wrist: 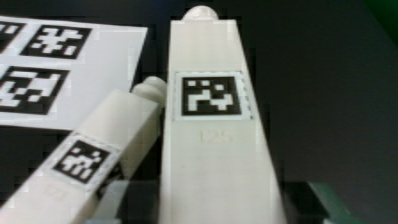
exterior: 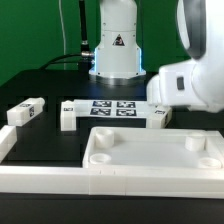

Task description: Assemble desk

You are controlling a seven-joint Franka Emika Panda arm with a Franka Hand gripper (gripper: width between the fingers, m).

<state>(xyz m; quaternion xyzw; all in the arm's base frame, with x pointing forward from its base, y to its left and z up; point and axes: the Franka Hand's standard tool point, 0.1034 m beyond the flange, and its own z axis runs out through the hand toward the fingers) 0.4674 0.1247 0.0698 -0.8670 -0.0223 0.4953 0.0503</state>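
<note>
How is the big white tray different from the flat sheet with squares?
The tabletop is bigger and has a raised rim; the marker board is thin and flat. The marker board shows black-and-white tags; the tabletop shows none here. Both are white and lie on the black table.

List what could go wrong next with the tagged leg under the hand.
1. A second leg lies near the centred leg, so lifting may drag or knock it.
2. Whether the hand grips squarely cannot be seen, so the leg might tilt or slip.
</note>
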